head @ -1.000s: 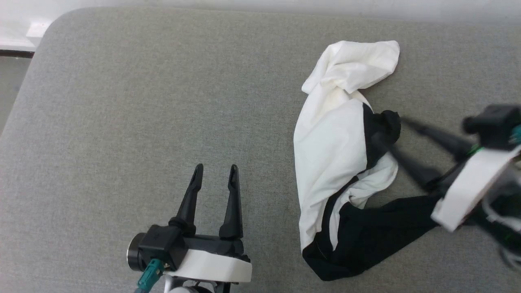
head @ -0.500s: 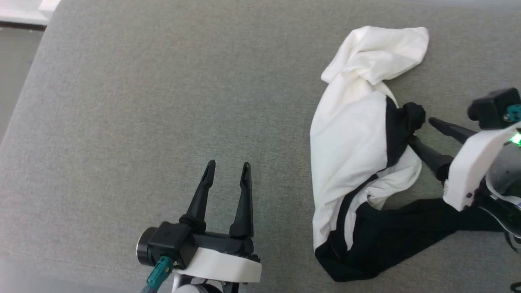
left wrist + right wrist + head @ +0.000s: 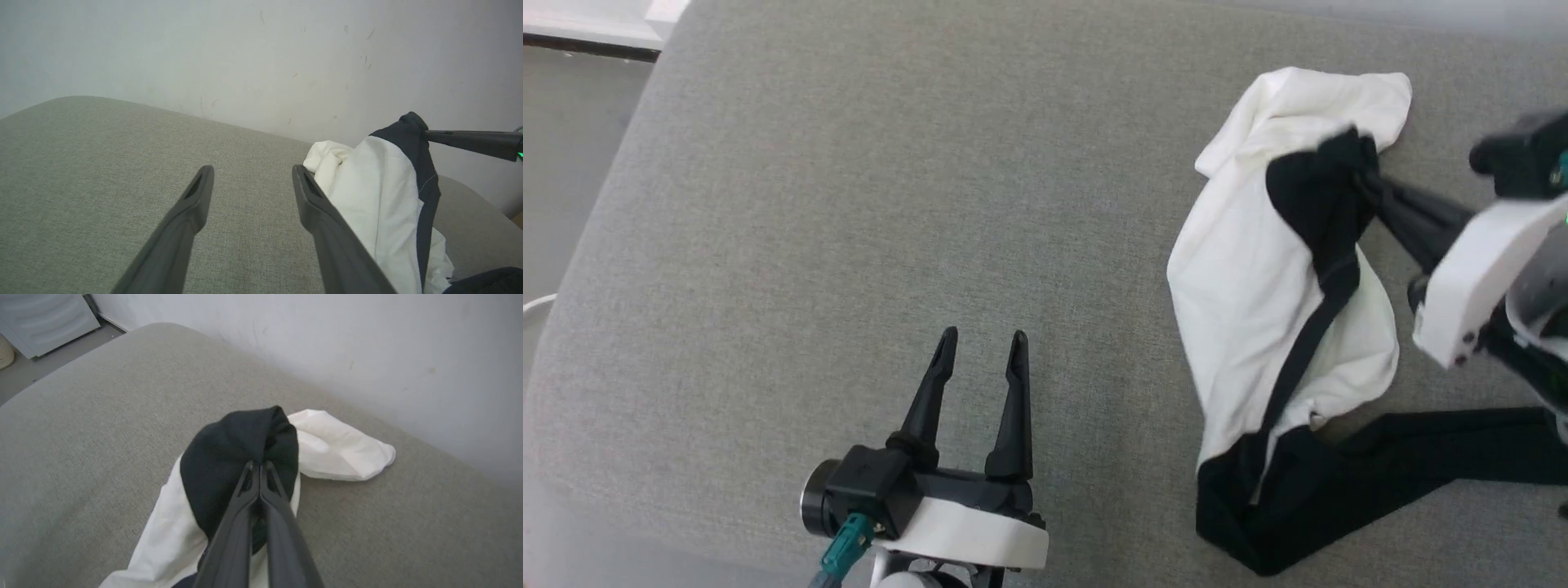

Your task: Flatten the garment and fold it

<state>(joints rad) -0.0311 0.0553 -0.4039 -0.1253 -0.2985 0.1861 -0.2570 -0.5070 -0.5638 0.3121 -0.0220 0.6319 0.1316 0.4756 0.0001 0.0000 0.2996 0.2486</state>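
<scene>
The garment (image 3: pixel 1250 286) is a crumpled white shirt with black sleeves, lying at the right of the grey cushion (image 3: pixel 849 204). My right gripper (image 3: pixel 1368 175) is shut on a black fold of the garment (image 3: pixel 241 449) and holds that part lifted off the cushion, the white cloth hanging below it. One black sleeve (image 3: pixel 1421 457) trails to the right along the cushion. My left gripper (image 3: pixel 980 339) stands open over bare cushion, well to the left of the garment, with nothing between its fingers. In the left wrist view the lifted garment (image 3: pixel 384 192) hangs just right of my left gripper (image 3: pixel 251 171).
A pale wall (image 3: pixel 245 53) runs behind the cushion's far edge. The cushion's rounded left corner drops to a grey floor (image 3: pixel 564 139). A grey cabinet (image 3: pixel 45 318) stands on the floor beyond that corner.
My right gripper has closed on the black fold and raised it, pulling the garment up and away. The head camera has shifted. The left gripper has kept still and open.
</scene>
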